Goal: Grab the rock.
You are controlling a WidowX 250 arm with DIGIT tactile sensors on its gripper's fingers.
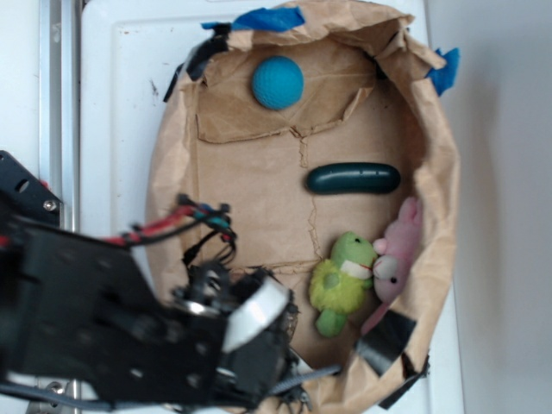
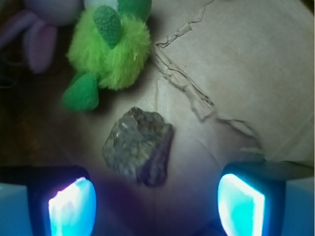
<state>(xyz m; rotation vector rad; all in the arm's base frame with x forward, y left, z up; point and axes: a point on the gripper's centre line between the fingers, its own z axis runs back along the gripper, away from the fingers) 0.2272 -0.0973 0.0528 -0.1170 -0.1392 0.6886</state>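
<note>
blue ball (image 1: 278, 83) top | dark green oblong (image 1: 353, 179) centre | frog (image 1: 341, 281) touching pink bunny (image 1: 396, 259) (lower right)

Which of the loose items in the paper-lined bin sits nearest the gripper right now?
The rock, a rough dark brown lump, lies between the open gripper fingers. The green plush frog sits just beyond it; the others lie farther off.

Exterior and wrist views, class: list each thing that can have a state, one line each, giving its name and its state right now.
gripper: open, empty, fingers either side of the rock.
rock: lying on the paper, ungrasped, apart from both fingers.
green plush frog: lying against the pink plush bunny.
pink plush bunny: lying against the paper wall.
dark green oblong: lying flat, alone.
blue ball: resting alone at the far end.
brown paper liner: creased, torn in places, taped at its edges.
</note>
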